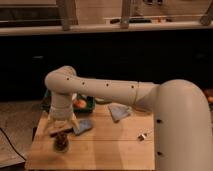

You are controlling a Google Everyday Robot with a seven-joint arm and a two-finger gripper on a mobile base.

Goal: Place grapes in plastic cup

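My gripper (61,132) points down at a slant over the front left part of the wooden table (115,150). Directly under it is a small dark reddish clump, the grapes (61,144), low at the table surface. The gripper does not touch them. The plastic cup does not show as a separate thing; it may be around the grapes, but I cannot tell. My large white arm (110,90) reaches in from the right and hides part of the table's back.
A green tray (89,104) with an orange-red fruit (80,103) stands at the back left. One blue cloth (83,126) lies beside the gripper, another (119,111) mid-back. A small metal object (145,135) lies to the right. The table's left edge is close.
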